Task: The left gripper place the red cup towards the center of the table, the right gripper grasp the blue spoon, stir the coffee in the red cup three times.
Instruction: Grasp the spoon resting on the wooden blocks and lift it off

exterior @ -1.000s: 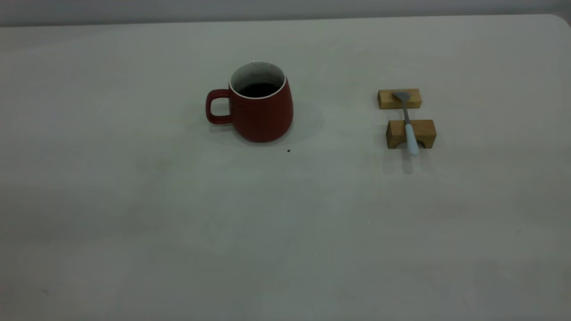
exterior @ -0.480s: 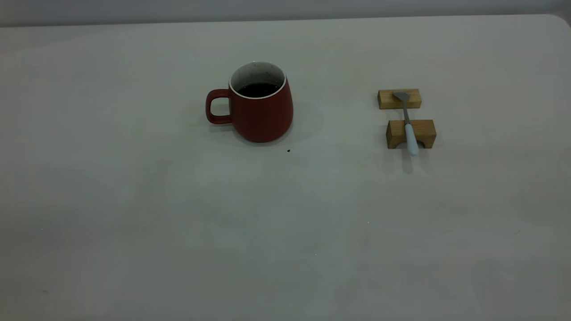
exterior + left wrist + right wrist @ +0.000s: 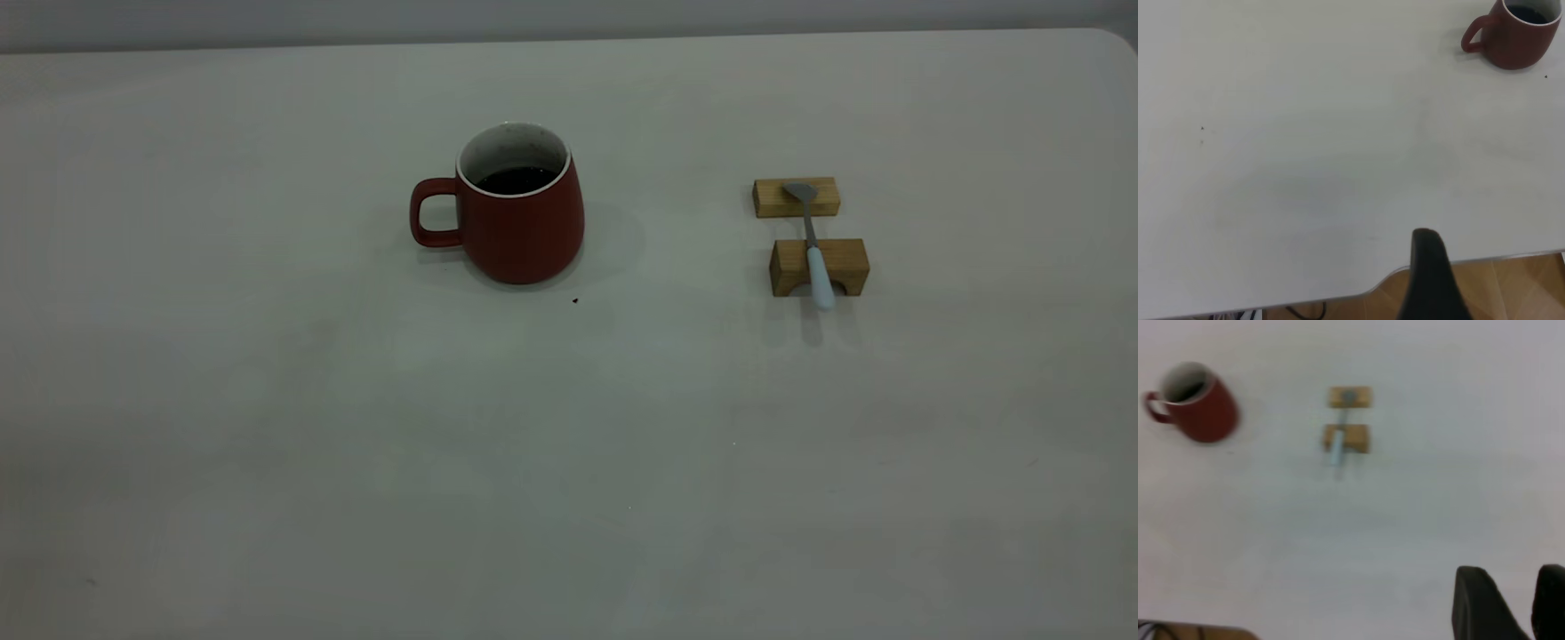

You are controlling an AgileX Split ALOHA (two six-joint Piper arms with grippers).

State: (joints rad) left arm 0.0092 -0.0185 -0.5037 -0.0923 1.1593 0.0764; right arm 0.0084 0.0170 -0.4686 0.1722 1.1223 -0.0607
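The red cup [image 3: 520, 222] stands upright a little left of the middle of the table [image 3: 569, 462], handle pointing left, with dark coffee [image 3: 516, 180] inside. The blue spoon [image 3: 813, 253] lies across two wooden blocks to its right, pale handle toward the near side. Neither arm shows in the exterior view. My left gripper [image 3: 1431, 273] appears only as a dark shape over the table's edge, far from the cup [image 3: 1515, 37]. My right gripper [image 3: 1515, 577] hangs open and empty above bare table, well away from the spoon [image 3: 1338, 447] and the cup [image 3: 1201, 410].
Two small wooden blocks [image 3: 796, 197] [image 3: 845, 267] hold the spoon off the surface. A dark speck [image 3: 574, 300] lies just in front of the cup. Wood flooring [image 3: 1511, 287] shows past the table's rounded corner in the left wrist view.
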